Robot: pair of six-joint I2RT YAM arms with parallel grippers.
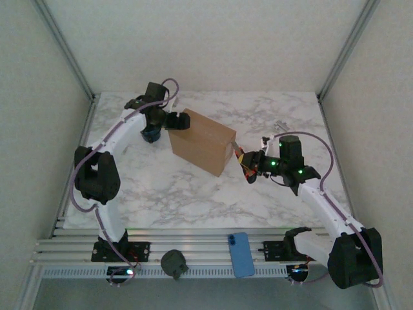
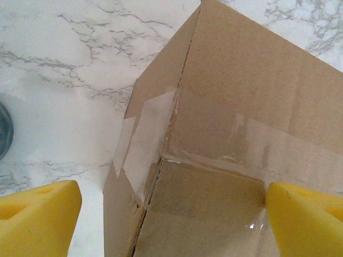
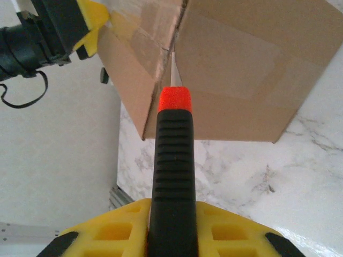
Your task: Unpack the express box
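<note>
While left gripper [image 1: 177, 121] gapes at one express box [image 1: 201, 140], right gripper [image 1: 251, 166] clamps one knife [image 3: 172, 155].

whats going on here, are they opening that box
Two robot arms are working on the express box, which lies closed on the marble table. The right tool is shut on a utility knife, with its blade tip at the seam where two taped faces of the box meet. The left tool sits open over the opposite end of the box, its pads spread across a corner. The clear tape looks uncut, so nothing has been unpacked yet.
</note>
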